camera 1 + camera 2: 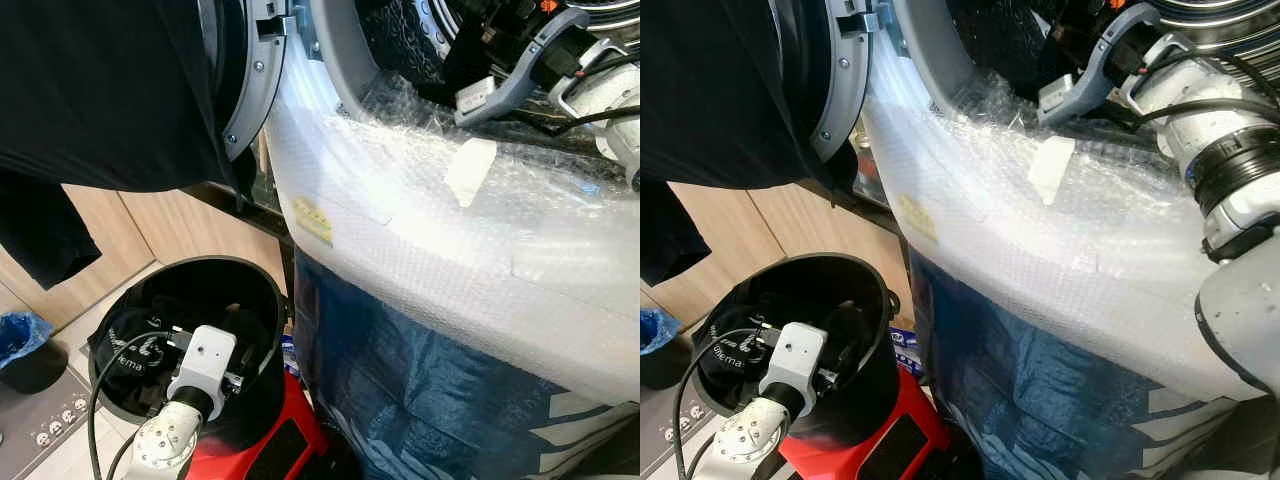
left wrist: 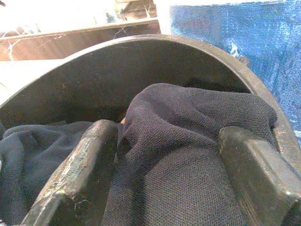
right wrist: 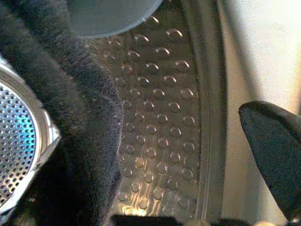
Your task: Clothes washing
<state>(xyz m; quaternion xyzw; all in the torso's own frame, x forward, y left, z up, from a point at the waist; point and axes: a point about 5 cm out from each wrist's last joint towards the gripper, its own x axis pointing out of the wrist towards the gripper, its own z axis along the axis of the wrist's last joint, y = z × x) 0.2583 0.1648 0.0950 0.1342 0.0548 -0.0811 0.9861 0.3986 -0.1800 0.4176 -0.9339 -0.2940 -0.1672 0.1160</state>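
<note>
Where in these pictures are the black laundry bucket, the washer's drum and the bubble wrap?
black laundry bucket (image 1: 262,290): left eye view, on its right rim.
washer's drum (image 3: 160,136): right wrist view, on its dimpled metal wall.
bubble wrap (image 1: 420,230): left eye view, on its white middle.

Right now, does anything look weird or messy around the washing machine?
Yes. The white washing machine front is still wrapped in clear bubble wrap, with blue plastic sheeting below it, as if it were never unpacked. A black garment hangs draped over the open round door instead of lying in the black round laundry basket.
</note>
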